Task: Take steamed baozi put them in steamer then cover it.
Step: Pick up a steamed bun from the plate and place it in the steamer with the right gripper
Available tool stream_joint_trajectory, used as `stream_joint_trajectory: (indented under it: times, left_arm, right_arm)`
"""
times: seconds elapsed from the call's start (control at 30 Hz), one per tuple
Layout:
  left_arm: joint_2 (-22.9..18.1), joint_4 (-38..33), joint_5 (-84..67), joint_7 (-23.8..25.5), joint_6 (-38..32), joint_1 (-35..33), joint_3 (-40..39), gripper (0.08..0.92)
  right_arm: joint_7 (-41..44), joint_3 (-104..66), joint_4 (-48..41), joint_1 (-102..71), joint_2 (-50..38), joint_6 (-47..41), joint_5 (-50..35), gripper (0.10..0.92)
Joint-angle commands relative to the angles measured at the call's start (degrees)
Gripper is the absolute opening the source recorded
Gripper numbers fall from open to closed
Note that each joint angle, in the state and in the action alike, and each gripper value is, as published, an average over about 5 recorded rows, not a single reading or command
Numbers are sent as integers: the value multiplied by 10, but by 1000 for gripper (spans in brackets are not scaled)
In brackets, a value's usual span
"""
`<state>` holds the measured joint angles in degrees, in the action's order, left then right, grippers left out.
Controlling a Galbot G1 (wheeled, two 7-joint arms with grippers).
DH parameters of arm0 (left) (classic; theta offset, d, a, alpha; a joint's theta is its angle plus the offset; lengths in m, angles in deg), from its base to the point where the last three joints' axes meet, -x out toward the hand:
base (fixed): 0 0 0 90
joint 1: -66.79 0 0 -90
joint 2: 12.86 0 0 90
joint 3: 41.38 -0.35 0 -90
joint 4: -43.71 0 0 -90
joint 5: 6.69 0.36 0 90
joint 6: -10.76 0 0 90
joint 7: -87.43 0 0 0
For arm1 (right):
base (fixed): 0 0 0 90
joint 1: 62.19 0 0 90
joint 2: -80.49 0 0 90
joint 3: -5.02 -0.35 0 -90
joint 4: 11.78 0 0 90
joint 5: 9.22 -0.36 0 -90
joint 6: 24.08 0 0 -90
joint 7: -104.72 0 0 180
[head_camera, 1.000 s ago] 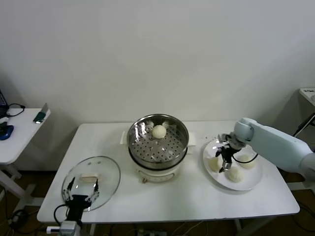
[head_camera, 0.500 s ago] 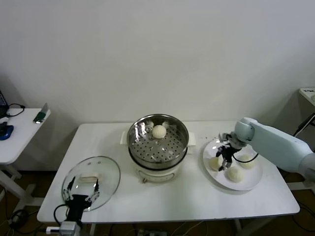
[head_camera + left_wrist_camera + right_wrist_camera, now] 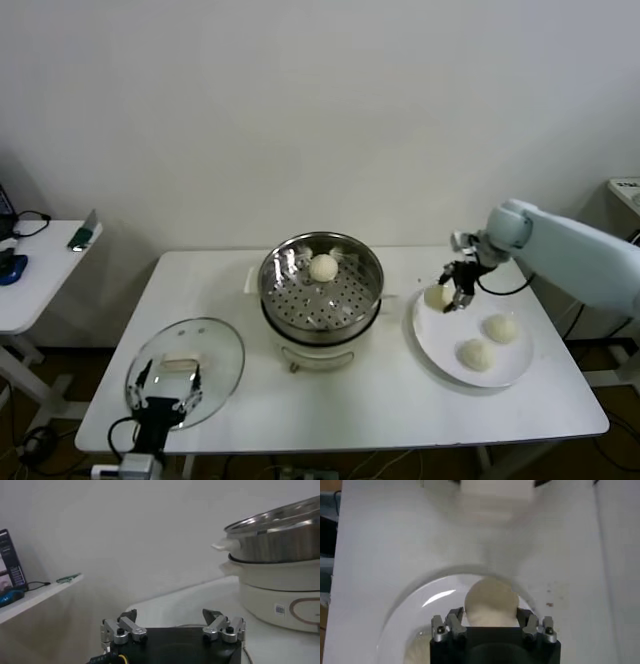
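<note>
- While the right gripper [image 3: 447,296] holds one baozi [image 3: 437,296] between its fingers, lifted above the steamer-side edge of the white plate [image 3: 440,350], I judge the step in hand to be the carry across to the steamer [image 3: 321,283].
- From the right wrist view, the bun [image 3: 491,603] sits snugly between the two fingers, which are closed on its sides; I would keep that squeeze light, since the dough looks soft.
- One bun [image 3: 323,267] already rests on the perforated tray toward the steamer's far side, so I would aim for a bare patch of tray nearer me.
- I would clear the steamer's rim with height to spare before lowering.
- Two buns [image 3: 477,354] remain on the plate, on the side away from the steamer.
- My left gripper [image 3: 173,629] waits with its fingers spread wide, over the cover [image 3: 186,372], which lies flat on the table [image 3: 380,405] well off to the steamer's other side.
</note>
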<state>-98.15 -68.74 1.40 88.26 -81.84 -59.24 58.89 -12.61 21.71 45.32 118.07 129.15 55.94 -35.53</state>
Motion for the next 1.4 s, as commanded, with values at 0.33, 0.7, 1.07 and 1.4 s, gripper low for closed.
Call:
stream_joint_trajectory:
  times: [0.33, 0.7, 1.07, 1.4]
  left_arm:
    - [-1, -12, -1, 1, -1, 3, -11, 823]
    - [2, -14, -10, 1, -6, -2, -11, 823]
    - [0, -4, -19, -2, -9, 3, -10, 823]
    - [4, 10, -25, -3, -13, 9, -10, 823]
  right_arm:
    - [-13, 119, -7, 205, 165, -35, -233, 697]
    - [-45, 98, -39, 109, 309, -59, -235, 704]
    - [-56, 94, -61, 24, 350, -63, -185, 704]
    - [-58, 98, -74, -6, 364, -63, -168, 704]
